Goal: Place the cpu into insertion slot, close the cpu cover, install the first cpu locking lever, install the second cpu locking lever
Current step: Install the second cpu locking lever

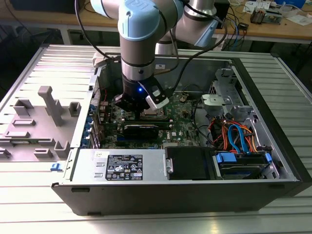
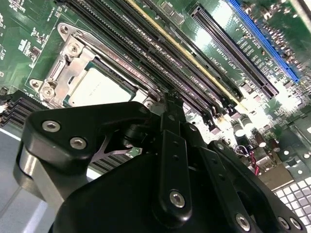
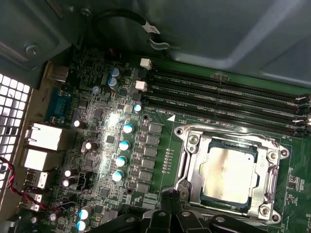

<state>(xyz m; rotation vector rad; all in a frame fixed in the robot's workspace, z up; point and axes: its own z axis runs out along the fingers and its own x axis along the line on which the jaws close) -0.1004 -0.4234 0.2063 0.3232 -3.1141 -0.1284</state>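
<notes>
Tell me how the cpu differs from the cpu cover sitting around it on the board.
The cpu is a solid, pale, matte square; the cpu cover is a shiny silver frame with a big square window. The cpu is the smaller, showing through the window, while the cpu cover reaches out to screws at its corners. Both lie flat on the insertion slot and are square in outline.

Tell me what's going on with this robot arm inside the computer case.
A robot arm is working on the green motherboard inside an open computer case. Its pincer hangs low beside the insertion slot, its fingers looking drawn together on nothing. The cpu already lies in the slot, and the cpu cover appears folded down around it, framing the chip in both wrist views. Whether the locking levers are latched is hard to tell. The memory slots run alongside the socket.
</notes>
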